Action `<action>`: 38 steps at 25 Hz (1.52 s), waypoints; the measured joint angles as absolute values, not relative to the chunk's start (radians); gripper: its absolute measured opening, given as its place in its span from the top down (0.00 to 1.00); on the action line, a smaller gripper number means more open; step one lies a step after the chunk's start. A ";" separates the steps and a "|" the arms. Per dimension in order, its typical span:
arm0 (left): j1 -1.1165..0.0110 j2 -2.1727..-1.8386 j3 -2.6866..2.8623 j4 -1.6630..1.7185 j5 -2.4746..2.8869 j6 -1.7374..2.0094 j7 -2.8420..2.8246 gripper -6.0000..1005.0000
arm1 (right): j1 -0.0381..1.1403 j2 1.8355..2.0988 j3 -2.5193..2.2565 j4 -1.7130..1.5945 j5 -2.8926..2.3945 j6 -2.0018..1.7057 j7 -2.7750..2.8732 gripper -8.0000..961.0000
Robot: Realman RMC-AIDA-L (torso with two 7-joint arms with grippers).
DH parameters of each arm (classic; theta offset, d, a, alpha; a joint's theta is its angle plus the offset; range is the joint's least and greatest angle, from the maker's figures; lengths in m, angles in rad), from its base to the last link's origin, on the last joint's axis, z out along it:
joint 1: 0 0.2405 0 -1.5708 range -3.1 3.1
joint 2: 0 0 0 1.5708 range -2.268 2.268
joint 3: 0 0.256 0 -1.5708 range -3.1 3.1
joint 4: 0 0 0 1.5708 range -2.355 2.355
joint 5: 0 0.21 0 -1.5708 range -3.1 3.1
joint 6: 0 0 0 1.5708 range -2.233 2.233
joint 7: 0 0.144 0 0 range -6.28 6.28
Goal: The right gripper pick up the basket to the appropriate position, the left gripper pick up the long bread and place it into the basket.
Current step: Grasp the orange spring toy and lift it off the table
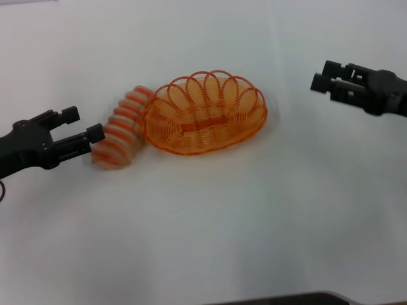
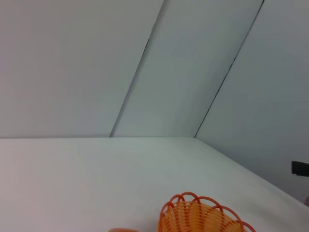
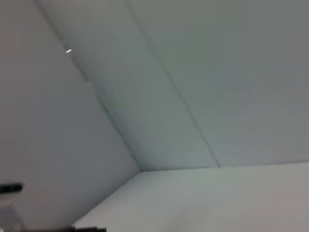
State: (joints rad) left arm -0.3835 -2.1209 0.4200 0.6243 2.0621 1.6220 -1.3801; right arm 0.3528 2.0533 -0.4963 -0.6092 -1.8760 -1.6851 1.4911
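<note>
Tabletop (image 1: 210, 241): plain white, matte, fills nearly the whole head view; a dark edge shows at the near side. No marks or cloth folds visible.

Basket (image 1: 205, 114): orange wire, oval, upright on the tabletop a little left of centre and toward the far half. Nothing inside it. Its looped rim also shows in the left wrist view (image 2: 203, 215).

Bread (image 1: 121, 128): ridged tan loaf lying on the tabletop just left of the basket, its far end against or touching the basket's rim; contact hard to confirm.

Left pincer (image 1: 82, 125): raised at the left side, fingers spread apart, tips well above the tabletop, by the loaf's left side only as seen from overhead, nothing gripped.

Right pincer (image 1: 325, 76): raised at the far right, well apart from the basket, holding nothing; fingers fairly wide apart.

Room: wrist views show pale grey-white wall panels (image 2: 193, 72) with thin dark seams running slantwise, meeting the tabletop at a straight line. The right wrist view shows the same panels (image 3: 203, 72) and a small bright spot.
</note>
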 joint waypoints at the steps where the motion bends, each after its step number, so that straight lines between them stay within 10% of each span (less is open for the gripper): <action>1: -0.383 -2.120 0.420 0.620 2.062 1.622 -1.386 0.16 | 0.344 2.054 -0.498 -0.609 -1.878 -1.698 1.439 0.23; 25: -0.448 -2.112 0.488 0.668 2.075 1.555 -1.653 0.16 | 0.202 2.074 -0.478 -0.600 -1.957 -1.758 0.933 0.23; 38: -0.626 -2.032 0.641 0.786 2.330 1.512 -2.345 0.16 | 0.237 2.063 -0.488 -0.598 -1.957 -1.756 1.021 0.23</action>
State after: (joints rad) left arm -0.6262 -2.0324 0.6407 0.7864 2.3303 1.5120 -2.3454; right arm 0.2373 2.0629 -0.4884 -0.5980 -1.9575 -1.7564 1.0212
